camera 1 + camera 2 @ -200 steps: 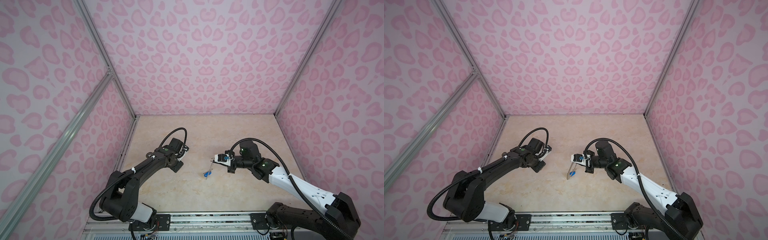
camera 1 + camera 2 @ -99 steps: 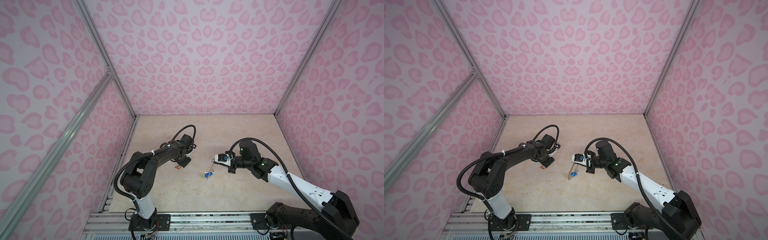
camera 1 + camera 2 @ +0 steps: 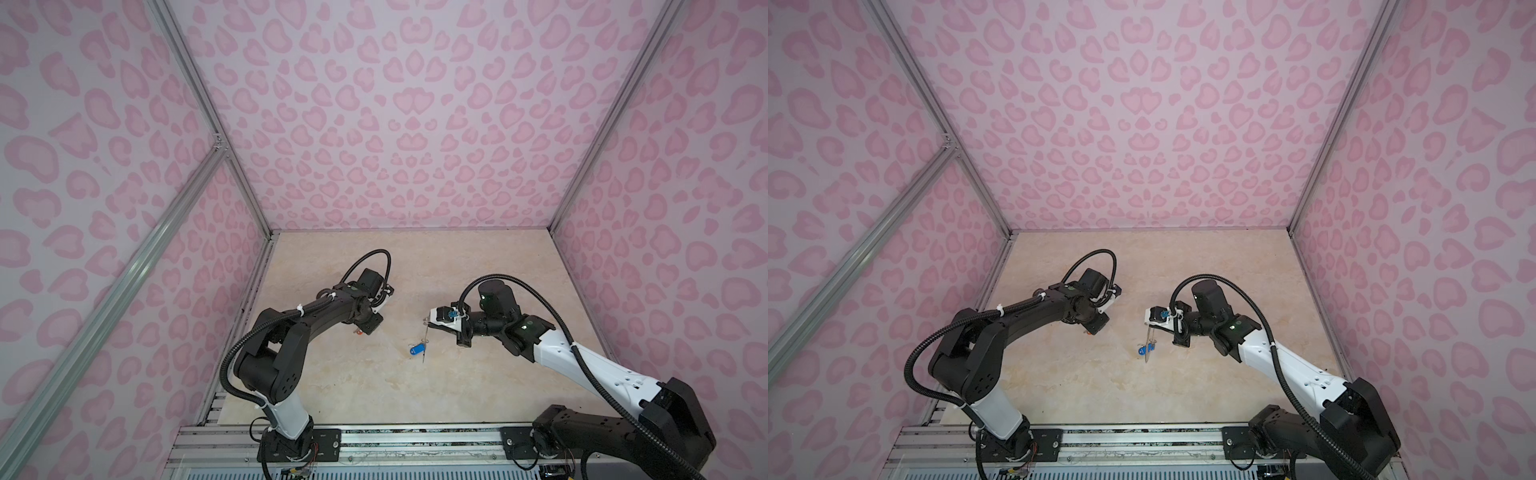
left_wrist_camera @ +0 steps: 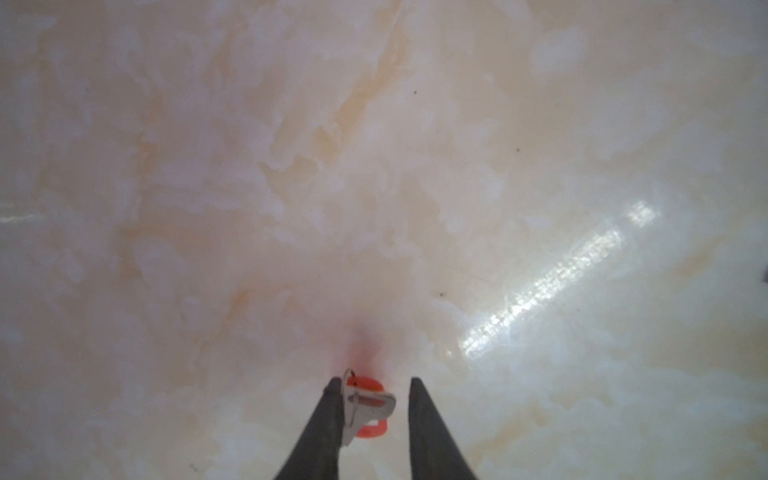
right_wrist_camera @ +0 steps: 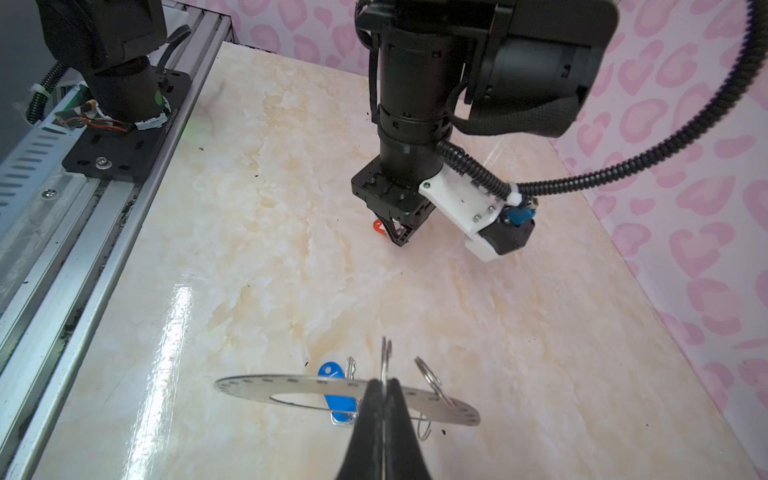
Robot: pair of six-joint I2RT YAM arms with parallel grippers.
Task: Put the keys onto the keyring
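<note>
Peeking beneath left end effector (image 3: 366,327), red-tagged key (image 3: 356,331)

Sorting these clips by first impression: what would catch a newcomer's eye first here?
The pink blotch-patterned walls around the marble table strike first. Near the middle, the right gripper is shut on the grey keyring, held on edge, with the blue-tagged key close by. Left of it, the left gripper stands open around the red-tagged key on the table.
</note>
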